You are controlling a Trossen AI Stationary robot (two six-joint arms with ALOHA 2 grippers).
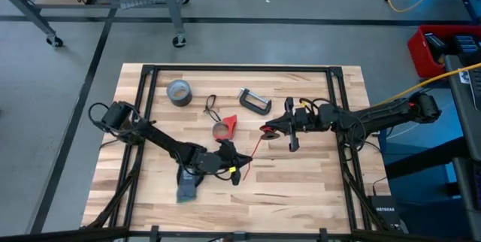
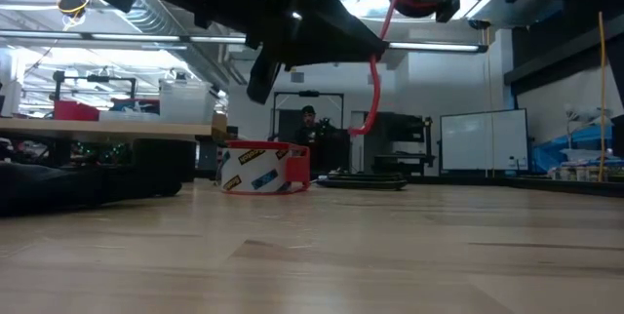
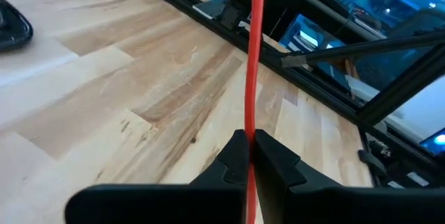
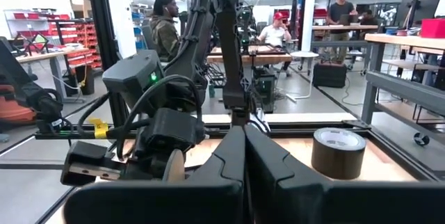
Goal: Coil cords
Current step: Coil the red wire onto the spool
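Note:
The red cord (image 1: pixel 254 149) runs in a straight line between my two grippers, above the table's middle. My left gripper (image 1: pixel 240 171) is shut on its near part and also shows in the left wrist view (image 3: pixel 249 146). My right gripper (image 1: pixel 269 130) is shut on a red bunch of the cord at its far end. In the low view the cord (image 2: pixel 375 80) hangs down from the grippers, its tail curling clear of the table. The black looped cord (image 1: pixel 210 105) lies flat on the table, farther back. My left gripper pinches the red cord (image 3: pixel 249 123) between its two fingertips, lying across it. The cord runs straight and taut away from the fingers toward my right gripper, clear of the table. My right gripper is shut on a red bunch of the cord (image 1: pixel 264 130), level, coming from the table's right. Its own fingers (image 4: pixel 268 161) hide the contact in the right wrist view. The bunch is lifted clear of the table.
A grey duct-tape roll (image 1: pixel 179 92) and a metal C-clamp (image 1: pixel 254 101) lie at the back. A red-edged tape ring (image 1: pixel 223 129) sits beside the cord, left of my right gripper. A dark glove (image 1: pixel 188 187) lies under the left arm. People stand beyond the table.

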